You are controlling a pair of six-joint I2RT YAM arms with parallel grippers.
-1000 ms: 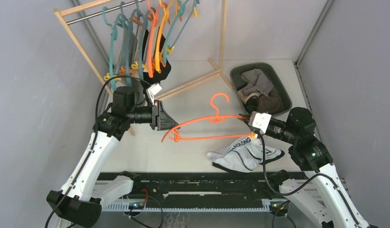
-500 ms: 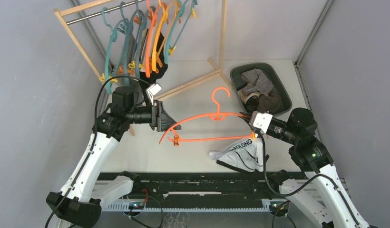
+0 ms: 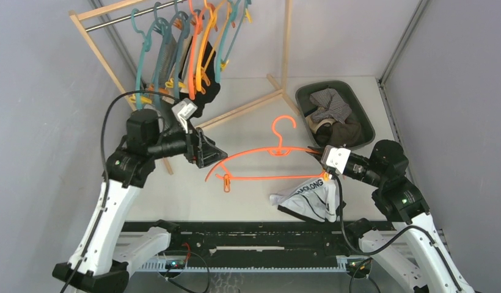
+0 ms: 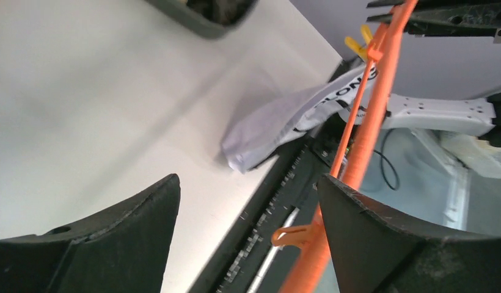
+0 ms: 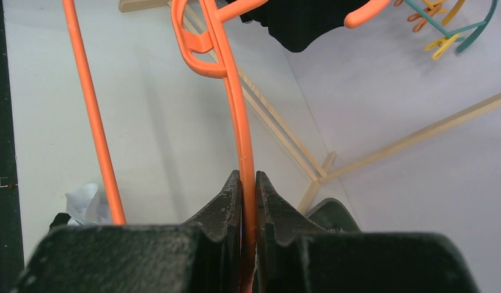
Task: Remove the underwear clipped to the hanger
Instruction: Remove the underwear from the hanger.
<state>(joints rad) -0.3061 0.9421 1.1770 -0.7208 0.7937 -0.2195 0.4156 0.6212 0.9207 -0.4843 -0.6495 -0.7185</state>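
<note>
The top cam gives me the whole layout. The orange hanger [image 3: 278, 150] is held level above the table [image 3: 248, 116] between the two arms. The white underwear [image 3: 309, 196] hangs from a yellow clip [image 3: 326, 176] at the hanger's right end and slumps onto the table near the front edge. More dark underwear [image 3: 205, 91] is up on the wooden rack [image 3: 101, 55] at the back left, and there's a bin [image 3: 365, 131] of clothes at the back right.

The top view doesn't really show the jaws, so that's where the wrist cams help. The right gripper [image 5: 248, 177] is clamped tight on the hanger's upper rod, with that arm reaching in low from the right. The left arm is raised, its forearm pointing right toward the hanger's left end. The left gripper [image 4: 248, 183] is spread wide with nothing in it. The hanger runs right along one finger [image 4: 382, 244], but I can't tell if it touches.
</note>
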